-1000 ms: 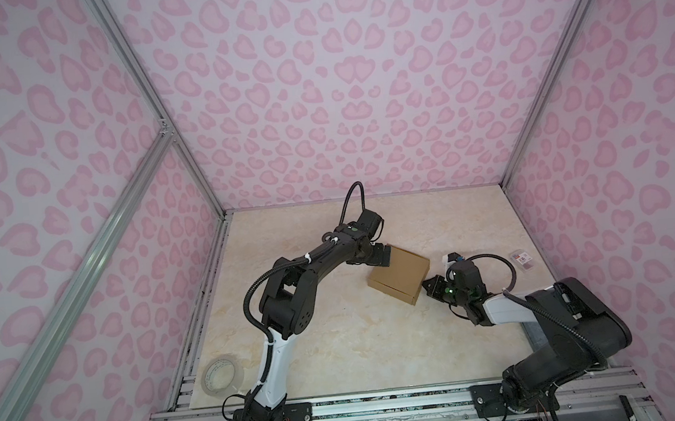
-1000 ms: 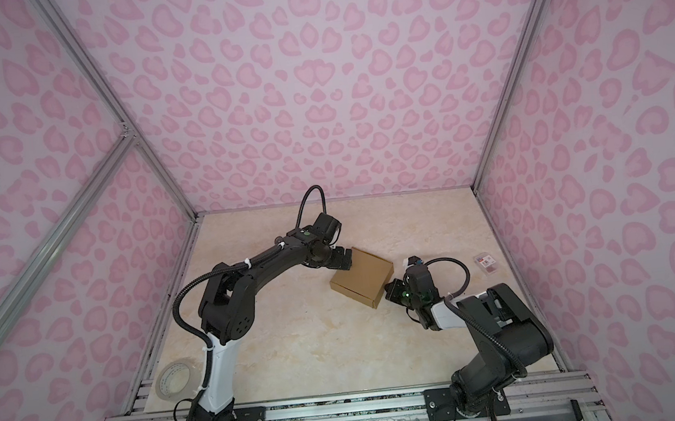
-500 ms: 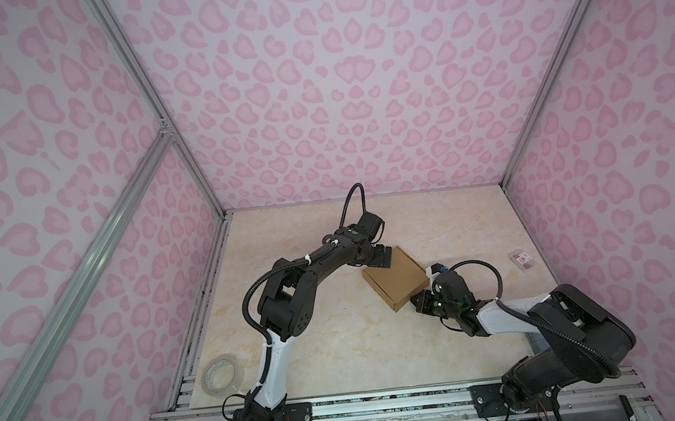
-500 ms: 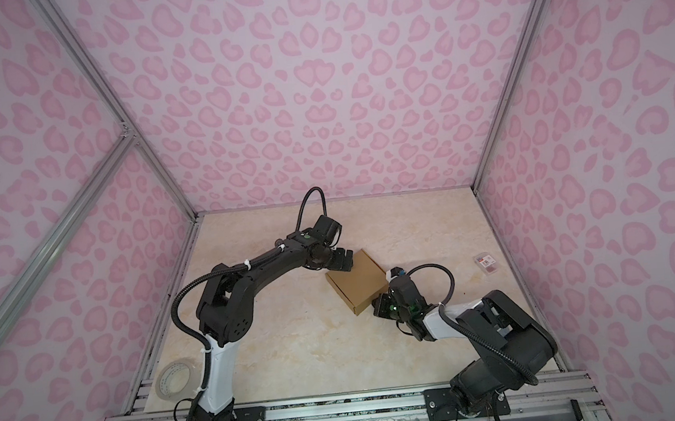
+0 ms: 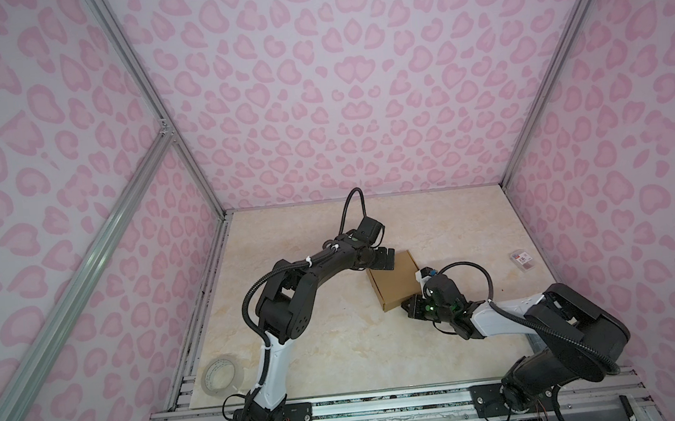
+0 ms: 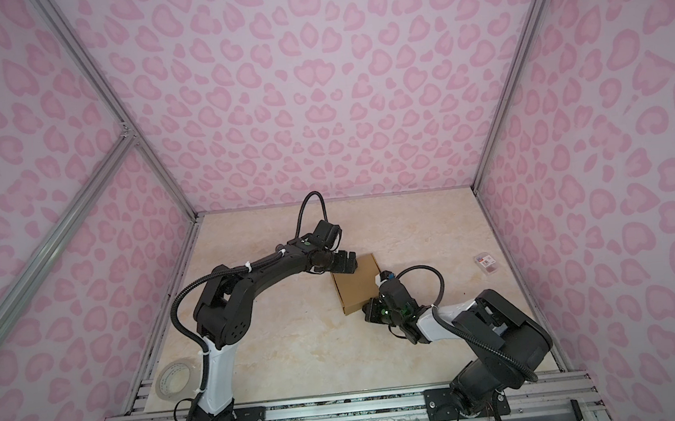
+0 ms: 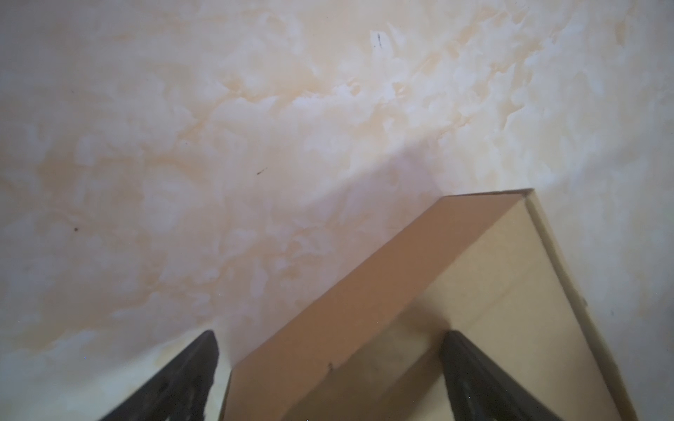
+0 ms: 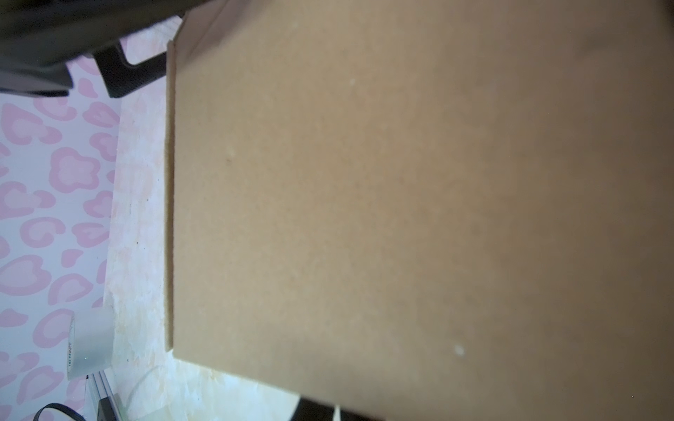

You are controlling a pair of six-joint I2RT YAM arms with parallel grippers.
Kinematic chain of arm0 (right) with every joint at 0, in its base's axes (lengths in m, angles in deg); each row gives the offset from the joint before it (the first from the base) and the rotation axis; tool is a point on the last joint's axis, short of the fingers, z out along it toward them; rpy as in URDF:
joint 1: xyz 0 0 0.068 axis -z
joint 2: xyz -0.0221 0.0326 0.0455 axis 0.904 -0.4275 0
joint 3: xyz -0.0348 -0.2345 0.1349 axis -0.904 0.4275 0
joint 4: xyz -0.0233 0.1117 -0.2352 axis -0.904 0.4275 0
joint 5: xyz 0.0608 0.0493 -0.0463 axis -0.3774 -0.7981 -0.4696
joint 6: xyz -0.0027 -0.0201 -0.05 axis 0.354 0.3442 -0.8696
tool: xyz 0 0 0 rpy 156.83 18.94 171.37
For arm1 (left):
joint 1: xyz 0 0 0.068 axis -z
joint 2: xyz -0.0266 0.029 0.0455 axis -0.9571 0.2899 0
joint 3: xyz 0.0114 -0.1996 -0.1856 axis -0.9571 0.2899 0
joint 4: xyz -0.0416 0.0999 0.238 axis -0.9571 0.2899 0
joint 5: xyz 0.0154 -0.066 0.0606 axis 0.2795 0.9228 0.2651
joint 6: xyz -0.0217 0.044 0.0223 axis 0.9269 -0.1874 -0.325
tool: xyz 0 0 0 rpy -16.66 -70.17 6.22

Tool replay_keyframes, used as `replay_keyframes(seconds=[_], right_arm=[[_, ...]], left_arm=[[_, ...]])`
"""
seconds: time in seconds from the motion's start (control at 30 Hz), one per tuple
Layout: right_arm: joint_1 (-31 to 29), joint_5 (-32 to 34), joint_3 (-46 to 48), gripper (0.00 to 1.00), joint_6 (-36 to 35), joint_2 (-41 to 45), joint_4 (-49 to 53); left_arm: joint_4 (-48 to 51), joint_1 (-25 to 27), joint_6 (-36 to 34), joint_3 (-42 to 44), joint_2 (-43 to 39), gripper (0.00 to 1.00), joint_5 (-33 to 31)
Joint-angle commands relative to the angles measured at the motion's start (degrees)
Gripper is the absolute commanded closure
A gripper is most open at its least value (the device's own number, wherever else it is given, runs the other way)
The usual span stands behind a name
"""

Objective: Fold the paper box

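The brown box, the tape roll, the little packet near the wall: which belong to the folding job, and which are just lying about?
In the job: paper box.
Lying about: tape roll; small clear packet.

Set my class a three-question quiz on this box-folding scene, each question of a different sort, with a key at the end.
1. True or false: the left gripper is shut.
2. The tape roll lies: A, near the table's front left corner; B, against the back wall; C, mid-table.
3. Fill in: the ___ gripper is shut at the box's near corner.

Key
1. False: it is open, astride an edge of the box.
2. A.
3. Right: the right gripper.
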Motion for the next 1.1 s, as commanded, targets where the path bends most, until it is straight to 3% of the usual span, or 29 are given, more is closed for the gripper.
replay_keyframes(seconds=[0.0, 0.4, 0.63, 1.07], right_arm=[[0.0, 2.5, -0.8, 0.92, 1.0, -0.9, -5.9], [-8.0, 7.5, 5.7, 0.92, 4.3, 4.7, -5.8], [-13.7, 7.9, 2.3, 0.92, 5.2, 0.1, -8.5], [-11.9, 8.5, -2.6, 0.92, 3.1, -7.4, -10.2]], left_arm=[[10.4, 0.7, -1.7, 1.3, 0.5, 0.03, 1.0], [11.1, 0.6, -2.0, 1.3, 0.0, 0.03, -0.3], [11.0, 0.6, -1.8, 1.3, 0.2, 0.03, 0.1], [9.7, 0.8, -1.6, 3.5, -0.7, 0.02, 1.2]])
